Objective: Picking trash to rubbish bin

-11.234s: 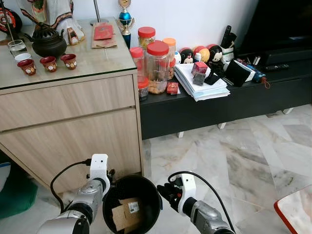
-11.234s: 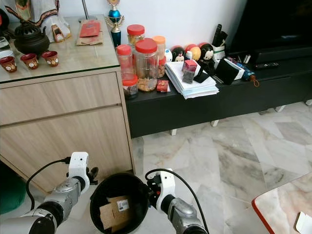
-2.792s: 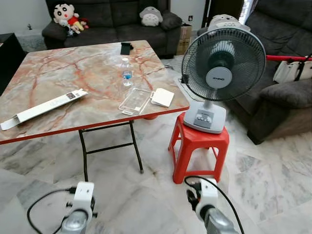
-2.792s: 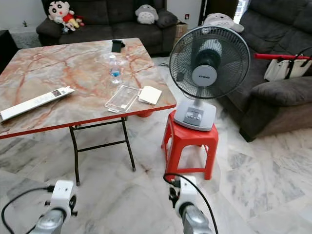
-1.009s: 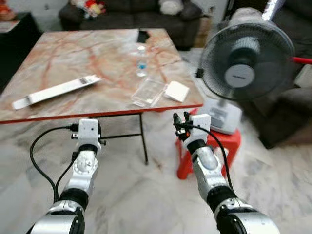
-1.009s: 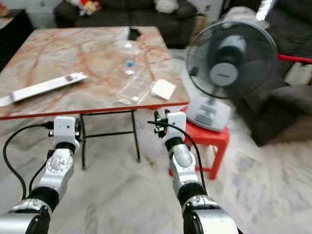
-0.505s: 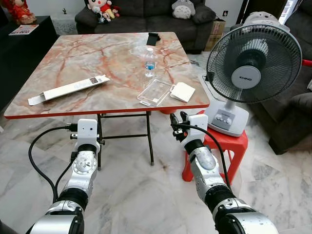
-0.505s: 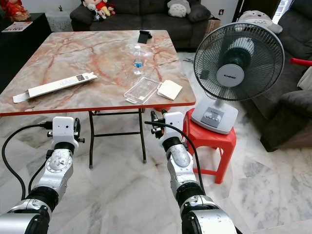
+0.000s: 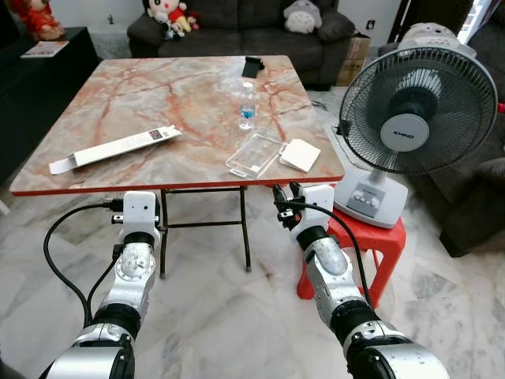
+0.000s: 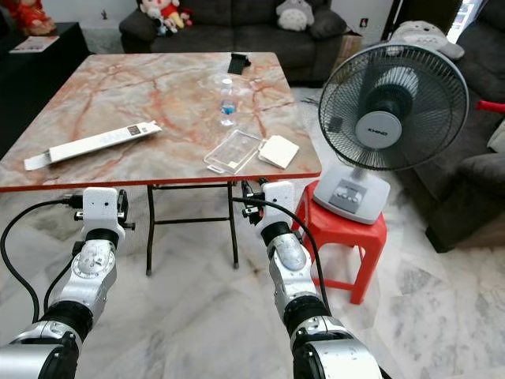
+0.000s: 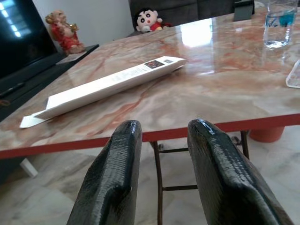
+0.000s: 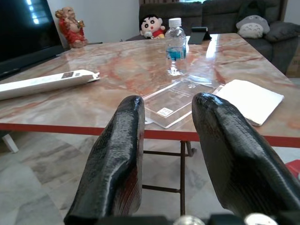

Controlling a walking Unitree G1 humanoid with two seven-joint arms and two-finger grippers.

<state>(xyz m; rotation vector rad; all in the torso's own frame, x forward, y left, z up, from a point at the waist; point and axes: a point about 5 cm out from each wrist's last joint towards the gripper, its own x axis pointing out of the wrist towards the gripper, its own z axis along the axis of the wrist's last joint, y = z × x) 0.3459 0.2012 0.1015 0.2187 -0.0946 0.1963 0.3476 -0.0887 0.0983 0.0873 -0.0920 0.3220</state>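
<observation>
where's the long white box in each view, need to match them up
left eye view: long white box on the table's left part
right eye view: same box, left of centre
left wrist view: across the tabletop, beyond the left gripper
right wrist view: most of its length, at the left edge
shared landmark: water bottle

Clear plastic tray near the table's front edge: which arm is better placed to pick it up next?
Probably right. The right gripper, open, sits just in front of the table edge, facing the clear plastic tray; the left gripper, also open, faces the long white box.
</observation>
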